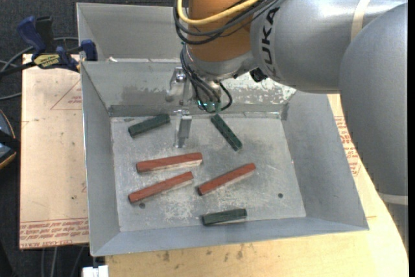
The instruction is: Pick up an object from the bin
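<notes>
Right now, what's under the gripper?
Bare grey metal bin floor under the gripper, between the left dark green flat bar and the right dark green bar. Orange wrist cover hides the back wall behind.

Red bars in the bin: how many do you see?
3. Upper bar mid-floor, lower bar just below it toward the left, right bar beside them. The arm may hide more at the back.

The grey bin holds 3 red-brown bars and 3 dark green bars.

matt grey metal bin — scuffed floor
</notes>
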`<state>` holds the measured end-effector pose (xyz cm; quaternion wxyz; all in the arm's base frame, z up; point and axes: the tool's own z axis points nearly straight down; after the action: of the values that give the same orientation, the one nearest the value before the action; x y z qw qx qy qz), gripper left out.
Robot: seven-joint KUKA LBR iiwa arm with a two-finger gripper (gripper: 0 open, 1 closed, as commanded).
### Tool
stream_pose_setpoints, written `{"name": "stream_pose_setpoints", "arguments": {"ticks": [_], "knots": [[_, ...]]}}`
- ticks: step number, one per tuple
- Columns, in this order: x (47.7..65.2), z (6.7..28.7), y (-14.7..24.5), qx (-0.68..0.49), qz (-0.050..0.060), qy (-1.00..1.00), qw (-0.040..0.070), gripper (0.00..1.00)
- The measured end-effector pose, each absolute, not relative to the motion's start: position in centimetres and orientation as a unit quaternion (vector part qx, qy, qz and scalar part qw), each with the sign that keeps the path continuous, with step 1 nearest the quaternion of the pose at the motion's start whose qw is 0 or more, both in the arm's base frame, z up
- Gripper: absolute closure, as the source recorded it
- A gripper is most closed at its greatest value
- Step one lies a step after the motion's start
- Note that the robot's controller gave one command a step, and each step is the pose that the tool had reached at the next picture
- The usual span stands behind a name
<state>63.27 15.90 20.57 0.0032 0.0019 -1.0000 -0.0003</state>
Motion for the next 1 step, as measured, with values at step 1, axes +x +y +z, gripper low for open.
{"name": "stream_pose_setpoints", "arguments": {"ticks": [1], "knots": [[63.43, 21.1, 15.83, 0.001, -0.001, -1.0, -0.001, 0.0]]}}
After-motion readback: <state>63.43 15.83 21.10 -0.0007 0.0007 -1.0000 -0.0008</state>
